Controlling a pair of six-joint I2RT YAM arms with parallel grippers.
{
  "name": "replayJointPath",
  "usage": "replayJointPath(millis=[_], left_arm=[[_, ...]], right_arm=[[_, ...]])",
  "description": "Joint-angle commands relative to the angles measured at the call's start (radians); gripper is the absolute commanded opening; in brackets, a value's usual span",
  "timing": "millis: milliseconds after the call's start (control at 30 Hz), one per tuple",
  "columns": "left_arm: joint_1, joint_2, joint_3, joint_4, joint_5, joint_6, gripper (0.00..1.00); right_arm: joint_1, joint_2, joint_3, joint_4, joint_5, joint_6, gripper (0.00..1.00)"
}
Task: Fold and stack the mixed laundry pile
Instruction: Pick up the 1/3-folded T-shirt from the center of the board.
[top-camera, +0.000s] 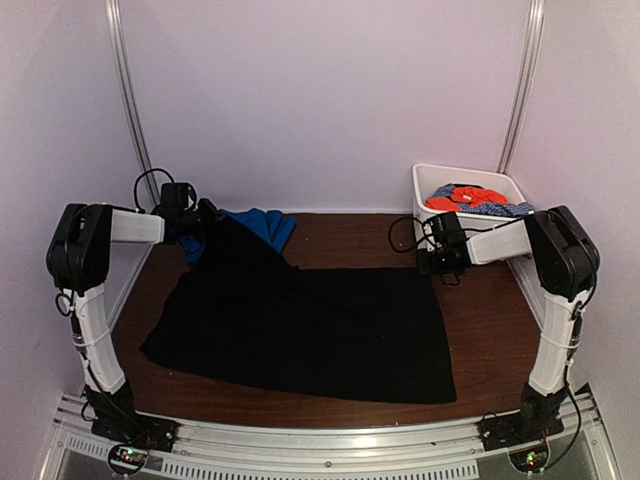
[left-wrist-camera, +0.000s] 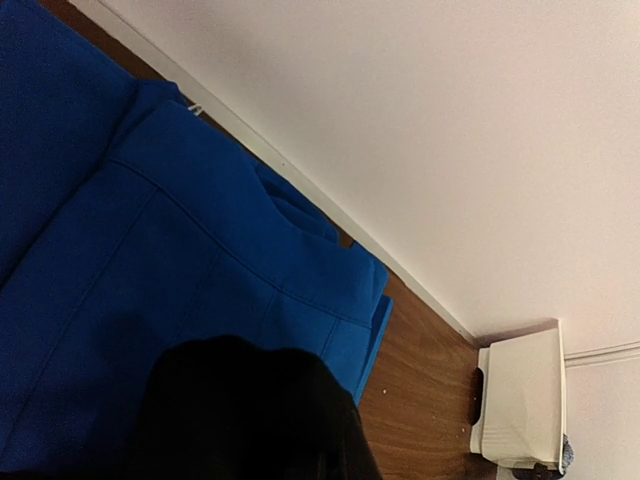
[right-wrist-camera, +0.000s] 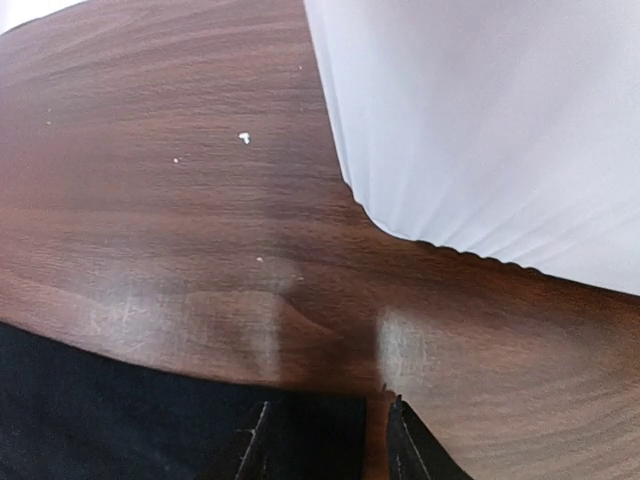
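The left pincer (top-camera: 208, 222) is clamping fully shut on a corner of the large plain black cloth garment (top-camera: 310, 330). It is lifting that corner off the brown wooden counter (top-camera: 490, 330) at the end of the cloth farthest from the white rectangular plastic tub (top-camera: 432, 180), probably to tension the cloth for a fold. The rest of the black garment is lying spread flat, reaching from there to just in front of the tub. The right pincer (right-wrist-camera: 322, 445) is hovering partly open over the black corner nearest the tub and is gripping nothing. Its fingers are straddling the cloth's edge, seemingly lining up a pinch so both corners can be carried over together. Each arm is rising from its base to a raised elbow, with the forearm lying level. The left forearm is pointing toward the tub and the right one is crossing in front of it. The bright royal-blue folded garment (top-camera: 262, 224) is resting well apart from the tub along the same wall. The orange-red garment (top-camera: 460, 197) and the blue-white speckled garment (top-camera: 500, 208) are waiting inside the tub.
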Motion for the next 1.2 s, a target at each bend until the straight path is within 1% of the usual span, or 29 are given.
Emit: replayJointPath(millis=[0, 167, 233, 300, 333, 400, 433, 600, 733, 933, 1167], left_arm=[[0.011, 0.017, 0.029, 0.056, -0.011, 0.010, 0.00], [0.012, 0.024, 0.036, 0.055, -0.017, 0.003, 0.00], [0.012, 0.029, 0.040, 0.058, -0.013, 0.000, 0.00], [0.012, 0.033, 0.044, 0.061, -0.011, 0.000, 0.00], [0.012, 0.035, 0.047, 0.063, -0.009, 0.001, 0.00], [0.012, 0.035, 0.052, 0.070, 0.002, 0.004, 0.00], [0.012, 0.034, 0.055, 0.073, 0.006, 0.006, 0.00], [0.010, -0.004, 0.057, 0.089, 0.019, 0.039, 0.00], [0.010, -0.056, 0.047, 0.088, 0.000, 0.068, 0.00], [0.012, -0.075, 0.057, 0.087, -0.009, 0.073, 0.00], [0.016, -0.109, 0.025, 0.082, 0.028, 0.022, 0.00]], right_arm=[[-0.011, 0.055, 0.059, -0.041, -0.006, 0.012, 0.39], [-0.014, 0.084, 0.097, -0.092, -0.003, 0.016, 0.38], [-0.014, 0.086, 0.099, -0.096, -0.002, 0.019, 0.34], [-0.016, 0.092, 0.105, -0.099, 0.005, 0.020, 0.27], [-0.015, 0.093, 0.108, -0.099, 0.005, 0.021, 0.22], [-0.015, 0.086, 0.103, -0.095, 0.004, 0.021, 0.04], [-0.015, 0.075, 0.096, -0.089, 0.004, 0.023, 0.00], [-0.015, -0.045, 0.021, -0.015, 0.025, 0.032, 0.00], [-0.015, -0.127, -0.020, 0.036, 0.052, 0.029, 0.00], [-0.024, -0.158, -0.045, 0.074, 0.085, 0.029, 0.00], [-0.026, -0.201, -0.099, 0.090, 0.046, 0.038, 0.00]])
